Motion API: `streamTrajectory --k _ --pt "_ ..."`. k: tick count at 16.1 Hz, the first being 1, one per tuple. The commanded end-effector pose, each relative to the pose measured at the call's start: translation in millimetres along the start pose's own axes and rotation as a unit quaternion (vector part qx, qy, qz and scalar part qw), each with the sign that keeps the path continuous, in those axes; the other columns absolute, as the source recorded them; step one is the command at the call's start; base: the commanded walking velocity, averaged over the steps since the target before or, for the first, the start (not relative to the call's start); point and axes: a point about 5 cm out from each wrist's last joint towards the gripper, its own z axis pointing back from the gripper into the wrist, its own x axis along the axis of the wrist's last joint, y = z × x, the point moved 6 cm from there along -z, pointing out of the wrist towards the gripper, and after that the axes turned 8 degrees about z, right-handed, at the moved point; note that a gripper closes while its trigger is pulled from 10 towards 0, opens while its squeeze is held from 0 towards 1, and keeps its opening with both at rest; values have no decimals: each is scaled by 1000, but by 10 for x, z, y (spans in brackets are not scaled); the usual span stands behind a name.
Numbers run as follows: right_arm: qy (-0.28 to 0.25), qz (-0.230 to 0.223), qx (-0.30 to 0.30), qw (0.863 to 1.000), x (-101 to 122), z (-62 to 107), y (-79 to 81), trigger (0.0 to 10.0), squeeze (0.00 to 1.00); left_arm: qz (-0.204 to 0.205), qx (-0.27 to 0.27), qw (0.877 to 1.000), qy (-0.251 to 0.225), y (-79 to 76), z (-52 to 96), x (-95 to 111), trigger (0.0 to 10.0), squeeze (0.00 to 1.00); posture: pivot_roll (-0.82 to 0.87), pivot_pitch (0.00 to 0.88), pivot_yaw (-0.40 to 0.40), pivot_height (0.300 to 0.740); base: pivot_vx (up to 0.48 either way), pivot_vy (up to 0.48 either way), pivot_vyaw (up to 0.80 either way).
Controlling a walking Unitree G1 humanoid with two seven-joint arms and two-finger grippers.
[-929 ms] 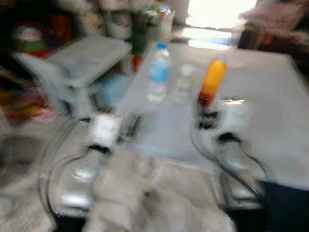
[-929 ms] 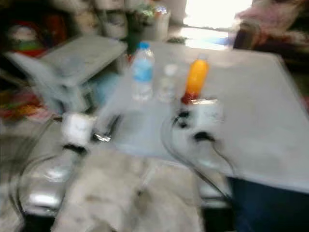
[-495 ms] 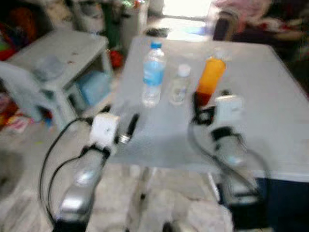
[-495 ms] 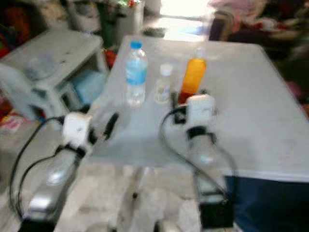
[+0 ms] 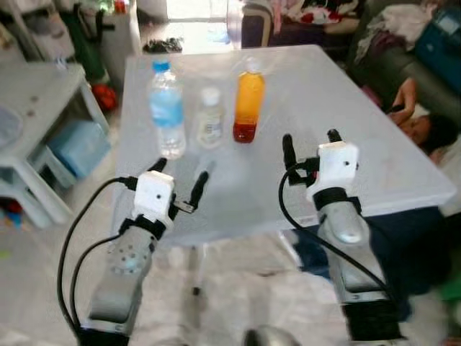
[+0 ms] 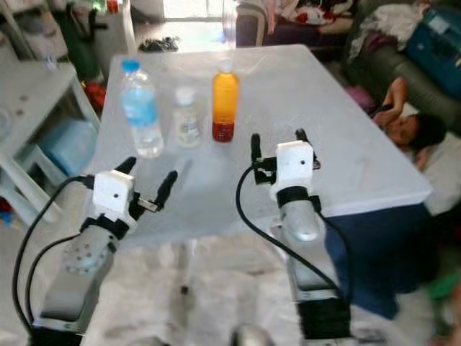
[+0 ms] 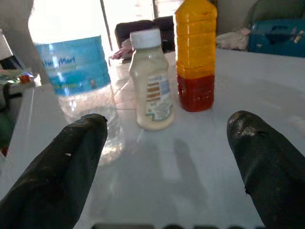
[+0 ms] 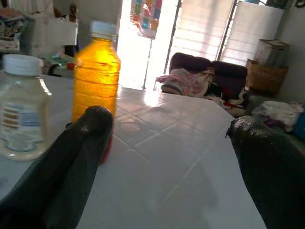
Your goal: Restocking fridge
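Right gripper (image 5: 310, 144) now back from orange bottle (image 5: 248, 100), jaws wide, empty, left gripper (image 5: 178, 180) likewise

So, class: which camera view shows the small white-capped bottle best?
The left wrist view: the small white-capped bottle stands whole, label visible. The right wrist view cuts it at the edge; both eye views show it small, between its neighbours.

— What stood past the left gripper (image 7: 164, 143)?

— Three bottles on the white table (image 7: 267, 90): a water bottle (image 7: 76, 81) with blue label, a small pale bottle (image 7: 151, 81) (white cap), an orange juice bottle (image 7: 195, 57), dark red at its base.

— And the fingers (image 7: 62, 176)?

— Spread wide, holding nothing, over the tabletop, short of the bottles.
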Motion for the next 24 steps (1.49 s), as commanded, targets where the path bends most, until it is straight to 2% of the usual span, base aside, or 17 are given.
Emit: streamTrajectory --k 1,11,16,19,20,21,23,24 --pt "-5 4 -1 1000 22 -8 -14 10000 0 2 -5 1000 -2 -28 -4 28 10000 0 46 58 -3 740 322 0 0" --pt "-17 15 6 1000 59 -20 27 10000 0 8 7 1000 0 30 91 37 10000 0 50 53 -5 740 352 0 0" --pt "-26 23 12 999 93 -23 27 10000 0 7 49 999 -2 181 203 42 10000 0 52 55 -5 740 0 0 0" --pt "-52 21 27 998 244 -86 30 10000 0 8 90 996 1 314 243 35 10000 0 60 58 -4 740 0 0 0" --pt "-65 17 33 997 304 -121 4 10000 863 9 93 996 3 321 246 34 10000 0 62 59 -2 740 0 0 0" --pt "-76 19 41 996 370 -169 -16 10000 1000 9 93 996 3 326 246 36 10000 0 64 63 1 740 0 0 0" --pt "-98 21 61 993 511 -281 -58 10000 1000 5 94 996 5 341 243 43 10000 0 69 69 6 740 0 0 0" --pt "-103 22 67 992 549 -311 -66 10000 639 2 95 995 5 348 244 47 10000 0 74 71 7 740 0 0 0"
